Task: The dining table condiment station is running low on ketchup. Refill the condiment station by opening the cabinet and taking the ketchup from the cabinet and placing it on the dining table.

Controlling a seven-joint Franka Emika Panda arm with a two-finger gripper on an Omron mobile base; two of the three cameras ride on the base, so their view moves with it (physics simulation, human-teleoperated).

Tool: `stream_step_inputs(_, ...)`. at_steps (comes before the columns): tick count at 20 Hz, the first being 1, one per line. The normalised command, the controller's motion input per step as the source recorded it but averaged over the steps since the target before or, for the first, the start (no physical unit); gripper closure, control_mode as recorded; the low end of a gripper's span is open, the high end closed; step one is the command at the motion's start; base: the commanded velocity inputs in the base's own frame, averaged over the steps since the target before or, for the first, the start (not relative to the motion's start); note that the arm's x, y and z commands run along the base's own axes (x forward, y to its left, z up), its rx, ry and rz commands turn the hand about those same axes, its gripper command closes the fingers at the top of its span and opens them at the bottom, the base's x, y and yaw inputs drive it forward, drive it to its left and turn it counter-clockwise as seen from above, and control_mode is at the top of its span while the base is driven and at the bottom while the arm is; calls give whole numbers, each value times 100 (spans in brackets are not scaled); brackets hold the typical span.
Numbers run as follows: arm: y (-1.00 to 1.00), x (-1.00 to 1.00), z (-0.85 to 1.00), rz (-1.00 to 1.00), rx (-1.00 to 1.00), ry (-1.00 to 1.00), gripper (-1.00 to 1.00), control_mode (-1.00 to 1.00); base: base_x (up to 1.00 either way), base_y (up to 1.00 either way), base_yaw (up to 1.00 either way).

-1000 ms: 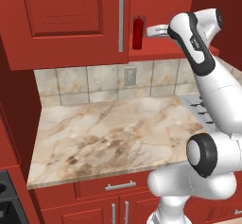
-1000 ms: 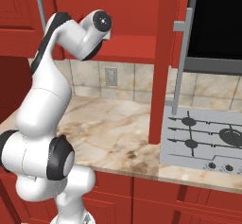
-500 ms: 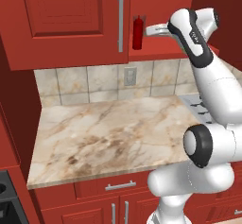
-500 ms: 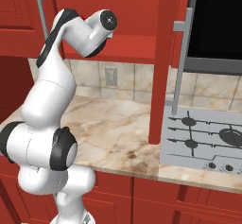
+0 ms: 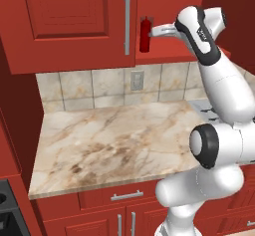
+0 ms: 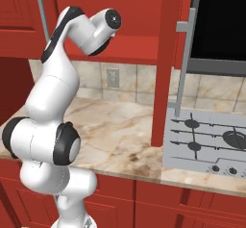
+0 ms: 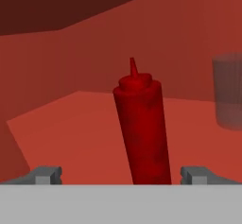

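Observation:
The ketchup point(image 5: 145, 35) is a slim red squeeze bottle that stands upright on the shelf of the red wall cabinet point(image 5: 69, 21), just right of its closed left door. My gripper point(image 5: 151, 31) reaches in from the right at bottle height. In the hand view the ketchup point(image 7: 142, 133) rises close ahead between the two fingertips point(image 7: 45, 175), slightly right of the middle. My gripper point(image 7: 121, 175) is open, its jaws wide apart on either side of the bottle and not touching it. The dining table is out of view.
A translucent grey cup point(image 7: 229, 91) stands on the shelf to the bottle's right. The opened cabinet door point(image 6: 166, 63) with its silver bar handle point(image 6: 185, 63) juts out edge-on. Below lie a marble counter point(image 5: 114, 140) and a steel cooktop point(image 6: 211, 143), with a dark oven window point(image 6: 221, 20) above the cooktop.
The arm's upper joints have shifted slightly toward the cabinet. The hand has moved closer to the bottle with its jaws wide; the ketchup has not moved.

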Motion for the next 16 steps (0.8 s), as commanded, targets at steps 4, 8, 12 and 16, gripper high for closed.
stream_step_inputs(4, 7, 17, 0, 3, 0, 0, -100, -100, 0, 0, 0)
stream_step_inputs(8, 6, 17, 0, 3, 0, 0, -100, -100, 0, 0, 0)
stream_step_inputs(12, 6, 17, 0, 3, 0, 0, -100, -100, 0, 0, 0)
stream_step_inputs(16, 4, 18, 0, 3, 0, 0, -100, -100, 0, 0, 0)
